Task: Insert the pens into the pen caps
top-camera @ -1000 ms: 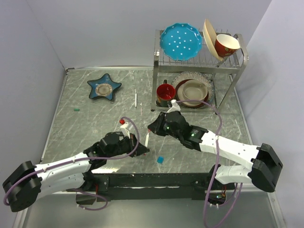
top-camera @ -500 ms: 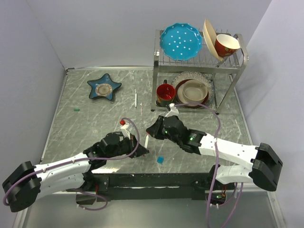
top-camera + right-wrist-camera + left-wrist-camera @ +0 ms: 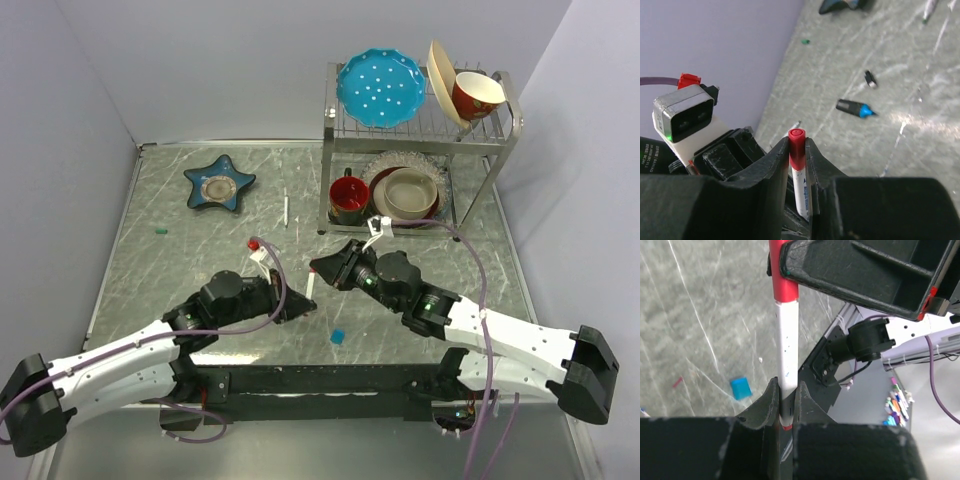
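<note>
A white pen with a red cap is held between both grippers above the table. My left gripper is shut on the pen's white barrel. My right gripper is shut on the red cap, with the barrel running down between its jaws. In the top view the pen spans from the left gripper to the right gripper. A bright blue cap lies on the table near the front edge. A black marker with a blue end and a small black cap lie beyond.
A second white pen lies mid-table, a teal cap at the left. A blue star-shaped dish sits at the back left. A metal dish rack with plates, bowls and a red mug stands at the back right.
The right gripper has shifted a little up and back while its arm swung toward the near right; the left wrist moved slightly back-left. The pen stays held between both grippers.
</note>
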`<act>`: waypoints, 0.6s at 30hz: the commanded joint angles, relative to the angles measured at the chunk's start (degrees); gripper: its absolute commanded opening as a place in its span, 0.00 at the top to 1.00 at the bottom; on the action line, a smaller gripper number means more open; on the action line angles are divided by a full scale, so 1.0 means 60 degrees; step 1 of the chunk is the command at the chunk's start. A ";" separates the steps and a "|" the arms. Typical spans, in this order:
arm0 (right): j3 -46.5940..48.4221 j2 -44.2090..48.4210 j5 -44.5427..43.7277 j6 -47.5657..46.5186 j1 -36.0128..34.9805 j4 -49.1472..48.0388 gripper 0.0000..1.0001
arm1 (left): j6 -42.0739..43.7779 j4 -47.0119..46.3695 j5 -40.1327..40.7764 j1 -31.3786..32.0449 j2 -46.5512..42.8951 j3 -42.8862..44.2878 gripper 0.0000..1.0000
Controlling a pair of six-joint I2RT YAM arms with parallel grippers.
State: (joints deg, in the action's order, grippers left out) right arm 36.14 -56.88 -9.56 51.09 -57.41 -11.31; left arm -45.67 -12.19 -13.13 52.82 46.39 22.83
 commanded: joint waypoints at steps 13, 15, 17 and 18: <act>0.1271 0.1408 0.0363 -0.0589 -0.0525 0.0845 0.39 | 0.1752 0.0566 0.0152 -0.0043 -0.0759 0.1996 0.99; 0.1461 0.1584 0.0363 -0.0896 -0.0540 0.1020 0.34 | 0.1796 0.0653 0.0078 -0.0043 -0.0803 0.2010 0.99; 0.1782 0.1614 0.0422 -0.1131 -0.0539 0.1313 0.29 | 0.1913 0.0698 -0.0082 -0.0043 -0.0818 0.2040 0.99; 0.1929 0.1585 0.0393 -0.1306 -0.0540 0.1444 0.27 | 0.1971 0.0712 -0.0141 -0.0043 -0.0832 0.2040 0.99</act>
State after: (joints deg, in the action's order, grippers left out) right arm 42.50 -48.58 -7.40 47.77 -60.40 -4.84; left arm -36.45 -7.68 -12.10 52.69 42.28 32.58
